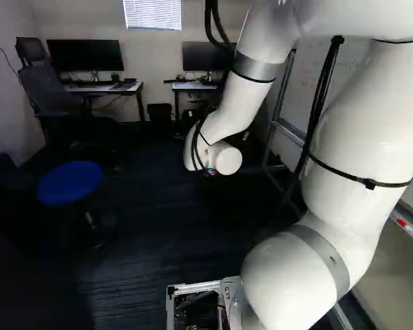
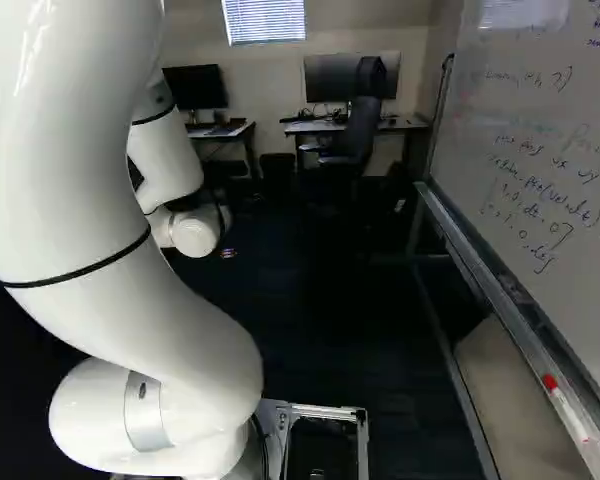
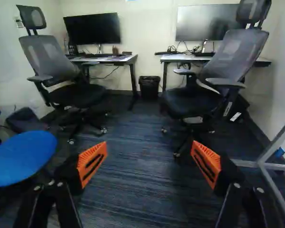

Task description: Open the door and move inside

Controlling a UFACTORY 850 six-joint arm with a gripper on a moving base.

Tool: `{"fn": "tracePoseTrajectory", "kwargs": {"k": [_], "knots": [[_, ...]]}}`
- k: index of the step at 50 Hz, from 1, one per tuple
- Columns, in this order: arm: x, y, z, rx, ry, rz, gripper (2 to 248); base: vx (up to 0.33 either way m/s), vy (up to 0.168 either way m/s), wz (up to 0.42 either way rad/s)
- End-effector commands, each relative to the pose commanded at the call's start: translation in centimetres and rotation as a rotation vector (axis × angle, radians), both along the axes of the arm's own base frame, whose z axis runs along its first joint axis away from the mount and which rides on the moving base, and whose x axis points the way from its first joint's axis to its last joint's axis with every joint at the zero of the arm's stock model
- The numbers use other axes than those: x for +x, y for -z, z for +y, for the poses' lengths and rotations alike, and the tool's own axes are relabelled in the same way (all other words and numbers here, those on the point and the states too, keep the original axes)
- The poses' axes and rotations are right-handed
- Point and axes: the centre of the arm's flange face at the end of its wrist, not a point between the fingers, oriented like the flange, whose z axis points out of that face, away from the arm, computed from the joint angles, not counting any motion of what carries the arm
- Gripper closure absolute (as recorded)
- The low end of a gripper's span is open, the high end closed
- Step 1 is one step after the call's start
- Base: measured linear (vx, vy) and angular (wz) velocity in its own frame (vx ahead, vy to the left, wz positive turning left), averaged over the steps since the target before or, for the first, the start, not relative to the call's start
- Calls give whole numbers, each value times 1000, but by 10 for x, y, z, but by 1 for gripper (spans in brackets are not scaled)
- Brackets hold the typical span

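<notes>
No door or door handle shows in any view; the room's interior lies ahead. In the wrist view my gripper (image 3: 148, 154) is open, its two orange pads wide apart with only dark carpet (image 3: 137, 180) showing beyond and between them. The base views show the arm's white wrist (image 1: 227, 158) reaching out over the floor, and the gripper itself is hidden there.
A blue stool (image 1: 70, 182) stands at the left of the left base view. Two office chairs (image 3: 61, 61) (image 3: 228, 61), two desks (image 3: 104, 59) and a bin (image 3: 149, 86) are ahead. A whiteboard (image 2: 550, 150) on a metal frame runs along the right of the right base view.
</notes>
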Motion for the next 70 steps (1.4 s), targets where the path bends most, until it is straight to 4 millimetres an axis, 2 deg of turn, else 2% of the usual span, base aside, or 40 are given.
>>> {"fn": "tracePoseTrajectory", "kwargs": {"k": [43,70], "knots": [[0,0,0,0,0,0,3,155,1,-10],[0,0,0,0,0,0,3,32,0,-3]]}}
